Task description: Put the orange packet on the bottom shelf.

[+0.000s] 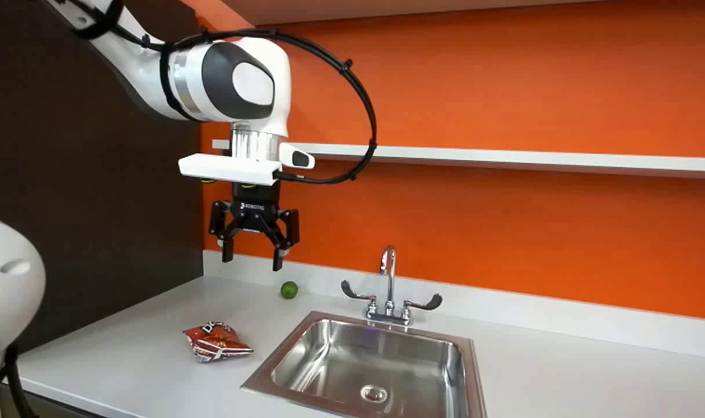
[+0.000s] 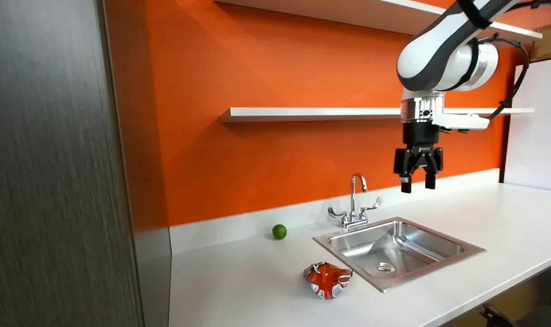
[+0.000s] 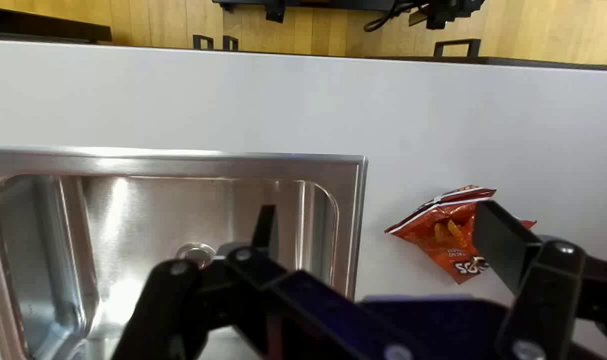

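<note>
The orange packet lies on the white countertop beside the sink, in both exterior views [image 1: 216, 342] [image 2: 327, 279]. It is crinkled, with white markings. In the wrist view the packet [image 3: 441, 232] is at the right, and one finger hides part of it. My gripper [image 1: 252, 264] is open and empty, pointing down, high above the countertop and apart from the packet. It also shows in an exterior view [image 2: 418, 185] and in the wrist view [image 3: 376, 212]. The bottom shelf, a long white board, runs along the orange wall in both exterior views [image 1: 503, 157] [image 2: 312, 111]; the arm hides part of it.
A steel sink [image 1: 477, 377] with a tall faucet [image 1: 391, 278] is set into the countertop [image 2: 239, 281]. A small green ball [image 2: 279, 231] lies near the backsplash. A dark panel [image 1: 114, 191] stands at one end. A higher white shelf [image 2: 339, 11] is overhead.
</note>
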